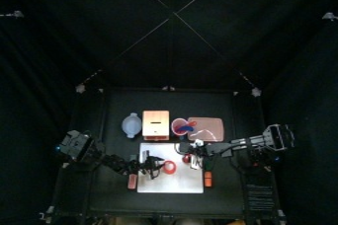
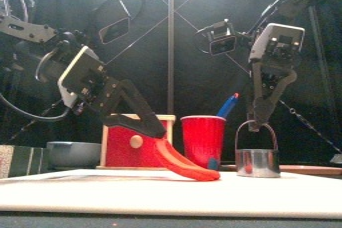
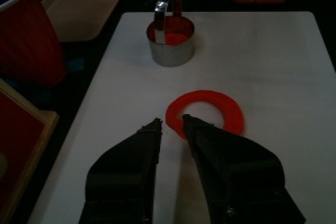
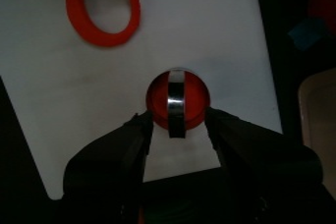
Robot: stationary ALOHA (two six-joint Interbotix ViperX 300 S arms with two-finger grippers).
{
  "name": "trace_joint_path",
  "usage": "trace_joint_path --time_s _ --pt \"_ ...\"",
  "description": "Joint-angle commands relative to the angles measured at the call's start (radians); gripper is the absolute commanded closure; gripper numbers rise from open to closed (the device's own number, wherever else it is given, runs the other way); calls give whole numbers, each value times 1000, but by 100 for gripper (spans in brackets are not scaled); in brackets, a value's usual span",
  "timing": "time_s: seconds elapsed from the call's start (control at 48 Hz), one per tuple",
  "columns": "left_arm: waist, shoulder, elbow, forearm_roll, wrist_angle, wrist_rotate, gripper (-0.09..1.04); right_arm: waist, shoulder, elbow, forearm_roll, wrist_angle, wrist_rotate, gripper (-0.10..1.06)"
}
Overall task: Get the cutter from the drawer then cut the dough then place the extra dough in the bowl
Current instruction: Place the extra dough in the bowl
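1. The cutter (image 2: 257,162) is out of the drawer and stands on the white cutting board (image 1: 179,182). The right claw (image 4: 180,118) is open around its wire handle.
2. The cut looks made: a red disc (image 4: 192,105) of dough sits inside the cutter, and the dough ring (image 2: 174,160) lies apart from it.
3. The left claw (image 3: 171,123) is part open, with one finger through the ring at its near edge. In the front view that end is raised while the far end touches the board.
4. What is left is to carry the ring to the blue-grey bowl (image 1: 130,125), which stands on the worktop behind the board, beside the wooden box (image 1: 156,123).
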Motion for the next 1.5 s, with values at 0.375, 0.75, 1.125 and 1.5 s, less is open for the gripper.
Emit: trace_joint_path --time_s 0.375,0.75,1.125,1.5 --pt "6 -84 -18 -31 -5 -5 11 0 -32 -17 -6 -11 2 14" --pt "124 21 -51 -11 209 9 12 2 -32 -20 -14 -9 2 14" --pt "184 23 -77 91 371 3 15 2 -28 -14 -12 -11 0 14" --pt "186 20 -75 135 425 3 32 3 -28 -11 -8 -11 2 14"
